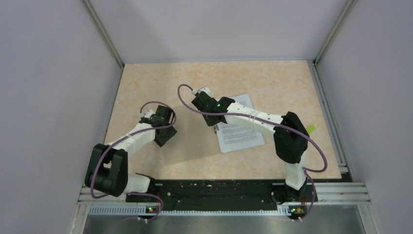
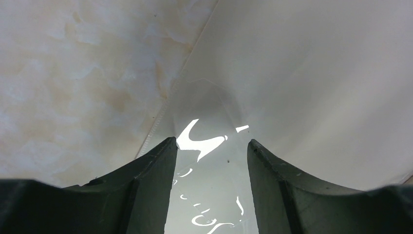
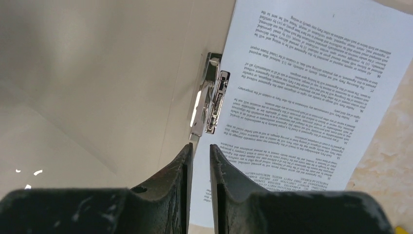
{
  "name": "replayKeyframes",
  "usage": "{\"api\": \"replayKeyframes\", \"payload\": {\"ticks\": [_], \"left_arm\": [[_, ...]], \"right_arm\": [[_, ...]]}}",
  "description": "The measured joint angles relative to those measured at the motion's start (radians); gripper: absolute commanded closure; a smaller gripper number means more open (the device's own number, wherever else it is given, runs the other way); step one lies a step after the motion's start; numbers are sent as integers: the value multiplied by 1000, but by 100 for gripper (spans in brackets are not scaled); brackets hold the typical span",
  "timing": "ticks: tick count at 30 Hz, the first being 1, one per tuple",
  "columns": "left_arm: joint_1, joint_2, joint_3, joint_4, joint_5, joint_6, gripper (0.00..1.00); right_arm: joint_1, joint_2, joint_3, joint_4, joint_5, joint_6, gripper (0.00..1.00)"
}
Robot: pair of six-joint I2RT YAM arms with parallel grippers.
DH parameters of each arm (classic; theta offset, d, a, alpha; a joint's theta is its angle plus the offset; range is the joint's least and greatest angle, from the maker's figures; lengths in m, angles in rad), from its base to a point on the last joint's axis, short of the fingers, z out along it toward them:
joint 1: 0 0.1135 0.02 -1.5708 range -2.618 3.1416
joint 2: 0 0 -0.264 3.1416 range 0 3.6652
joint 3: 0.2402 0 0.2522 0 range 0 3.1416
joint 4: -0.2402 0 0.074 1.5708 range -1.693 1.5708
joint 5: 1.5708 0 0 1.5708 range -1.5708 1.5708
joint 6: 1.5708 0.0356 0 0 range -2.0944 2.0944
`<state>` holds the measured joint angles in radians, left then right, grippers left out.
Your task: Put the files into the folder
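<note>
White printed sheet [image 3: 302, 87], just one, lay right of the right gripper [image 3: 200, 148], which held nothing; left gripper [image 2: 212, 142] gaped.

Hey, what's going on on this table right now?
Two robot arms are working on a folder with a printed sheet beside it. The right claw, nearly shut, hovers empty above the folder's edge near its metal clip. The left claw hangs open over the folder's glossy cover.

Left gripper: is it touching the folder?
Cannot tell. Left wrist view: the left gripper is open over the folder, but neither contact nor a gap shows plainly at its tips; the top view hides them.
</note>
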<state>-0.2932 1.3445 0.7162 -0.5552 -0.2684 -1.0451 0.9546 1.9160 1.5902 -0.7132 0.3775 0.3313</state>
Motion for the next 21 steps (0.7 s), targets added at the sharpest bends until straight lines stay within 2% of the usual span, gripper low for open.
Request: {"api": "replayKeyframes", "payload": {"ticks": [21], "left_arm": [[4, 24, -14, 2, -9, -58, 40]], "right_arm": [[7, 75, 48, -12, 24, -17, 88]]}}
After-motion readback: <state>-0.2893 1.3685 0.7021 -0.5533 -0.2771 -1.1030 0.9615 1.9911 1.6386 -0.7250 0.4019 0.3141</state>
